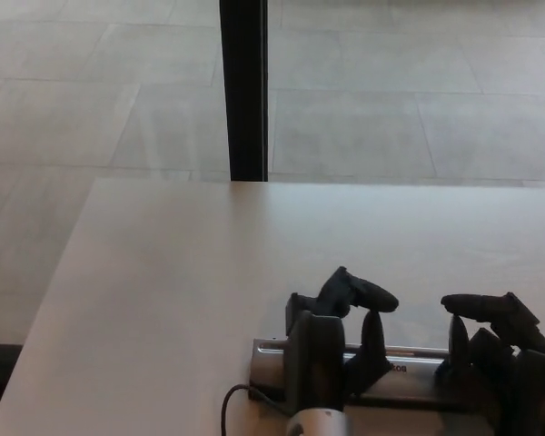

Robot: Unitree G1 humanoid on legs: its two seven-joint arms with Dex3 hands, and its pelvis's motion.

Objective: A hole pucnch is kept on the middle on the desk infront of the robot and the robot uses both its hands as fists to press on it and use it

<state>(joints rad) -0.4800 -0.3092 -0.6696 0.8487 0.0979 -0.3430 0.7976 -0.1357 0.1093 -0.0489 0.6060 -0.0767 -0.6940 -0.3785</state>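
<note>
A long silver-grey hole punch [411,371] lies on the white desk [191,300] at the bottom of the head view, right of centre. My left hand [338,336] rests on its left end with the fingers curled in like a fist and the thumb pointing up to the curled finger's tip. My right hand [501,356] sits on the punch's right end, fingers also curled in. Neither hand grips anything. The very end of the punch sticks out left of my left hand, and its near side is in view.
A thin black cable [232,401] loops on the desk left of my left wrist. A black post [245,91] stands on the tiled floor [418,109] just beyond the desk's far edge. The desk's left edge runs diagonally at the left.
</note>
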